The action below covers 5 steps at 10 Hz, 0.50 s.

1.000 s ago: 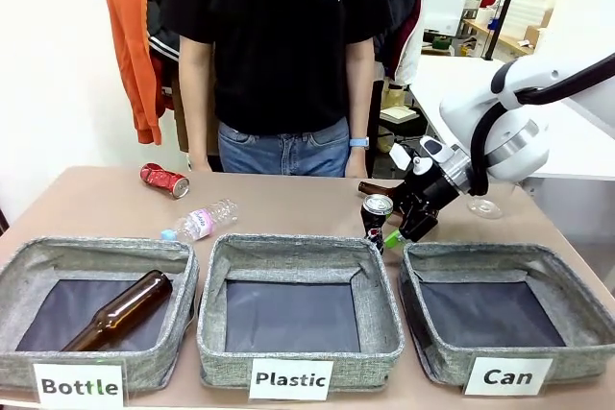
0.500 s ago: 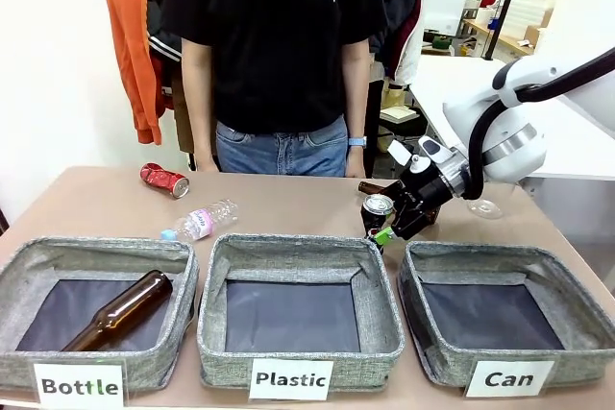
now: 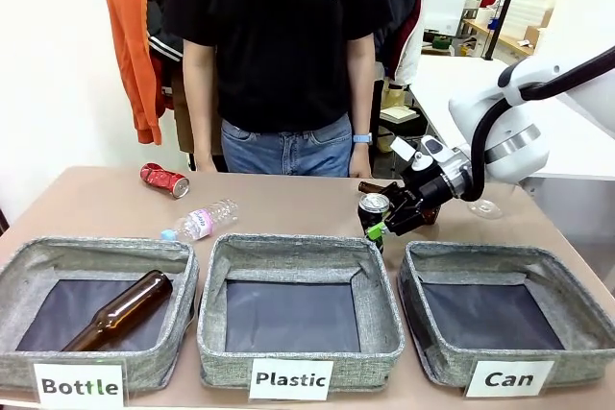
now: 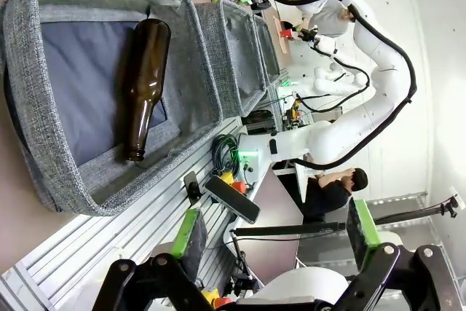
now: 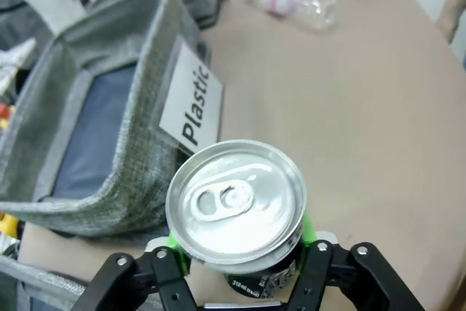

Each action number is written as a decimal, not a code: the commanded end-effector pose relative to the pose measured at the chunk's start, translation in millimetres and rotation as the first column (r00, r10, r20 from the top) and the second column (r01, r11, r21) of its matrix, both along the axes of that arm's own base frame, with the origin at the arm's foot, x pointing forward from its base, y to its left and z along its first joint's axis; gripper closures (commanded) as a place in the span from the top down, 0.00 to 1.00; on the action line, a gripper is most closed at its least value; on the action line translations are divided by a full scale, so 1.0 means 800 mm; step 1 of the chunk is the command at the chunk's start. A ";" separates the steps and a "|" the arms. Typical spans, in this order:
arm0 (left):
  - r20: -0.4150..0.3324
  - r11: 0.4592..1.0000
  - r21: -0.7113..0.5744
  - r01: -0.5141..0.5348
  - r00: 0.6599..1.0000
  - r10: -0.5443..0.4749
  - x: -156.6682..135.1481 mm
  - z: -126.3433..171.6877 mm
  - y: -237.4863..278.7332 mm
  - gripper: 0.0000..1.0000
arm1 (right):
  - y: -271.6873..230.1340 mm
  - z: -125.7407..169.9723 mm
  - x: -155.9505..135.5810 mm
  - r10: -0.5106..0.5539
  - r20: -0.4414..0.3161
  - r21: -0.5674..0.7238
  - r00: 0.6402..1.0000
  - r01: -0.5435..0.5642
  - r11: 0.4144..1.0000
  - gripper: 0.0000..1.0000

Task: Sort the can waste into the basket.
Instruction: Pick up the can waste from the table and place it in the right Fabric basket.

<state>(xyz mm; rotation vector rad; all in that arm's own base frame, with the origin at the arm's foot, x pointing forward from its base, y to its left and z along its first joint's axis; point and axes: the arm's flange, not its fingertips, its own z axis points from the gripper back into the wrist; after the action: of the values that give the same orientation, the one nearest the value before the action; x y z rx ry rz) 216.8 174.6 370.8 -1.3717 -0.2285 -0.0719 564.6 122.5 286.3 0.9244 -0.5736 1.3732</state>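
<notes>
At table right-centre, just behind the gap btwn the Plastic bin point(image 3: 300, 258) and the Can basket point(image 3: 480, 254), the R gripper point(image 3: 382, 226) is closed on the black drink can point(image 3: 373, 206). Its green pads point(image 5: 309, 229) press one on each side of the body, below the silver top. R wrist view agrees: the can sits roughly upright in the grip, long axis near vertical, pull-tab lid facing the camera. Whether its base is clear of the tabletop can't be told.

Key relation, front view: the Can basket lies at approx 4–5 o'clock from the held can, w/ its far-left corner just beside the gripper. The carry looks short: up over the rim, toward 4 o'clock, then release. The Plastic bin sits at approx 7 o'clock and about as close, so drift that way would likely mean a mis-sort.

The other piece of can waste, the crushed red can point(image 3: 164, 180), lies on its side at approx 9–10 o'clock from the gripper. It is well apart, at far-left of the table near the person point(image 3: 279, 45), so the L arm's side is probably nearer.

L gripper point(image 4: 277, 231) has its jaws wide w/ nothing btwn them. The Bottle bin point(image 4: 22, 85) is ahead of it, a brown glass bottle point(image 4: 142, 78) lying inside.
</notes>
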 end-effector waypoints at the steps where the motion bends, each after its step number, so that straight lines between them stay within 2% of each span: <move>1: -0.006 1.000 -0.014 -0.004 1.000 0.004 -0.005 0.005 0.000 1.00 | -0.002 -0.004 0.009 0.008 0.017 0.058 1.000 -0.009 0.998 0.00; 5: -0.006 1.000 -0.014 -0.004 1.000 0.004 -0.005 0.005 0.000 1.00 | -0.005 -0.003 0.009 -0.001 0.021 0.083 1.000 -0.001 0.997 0.00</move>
<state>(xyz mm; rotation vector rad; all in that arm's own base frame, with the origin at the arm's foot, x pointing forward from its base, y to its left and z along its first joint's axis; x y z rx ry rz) 216.8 174.6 370.8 -1.3717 -0.2285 -0.0719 568.4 119.5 282.9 0.9531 -0.5902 1.3611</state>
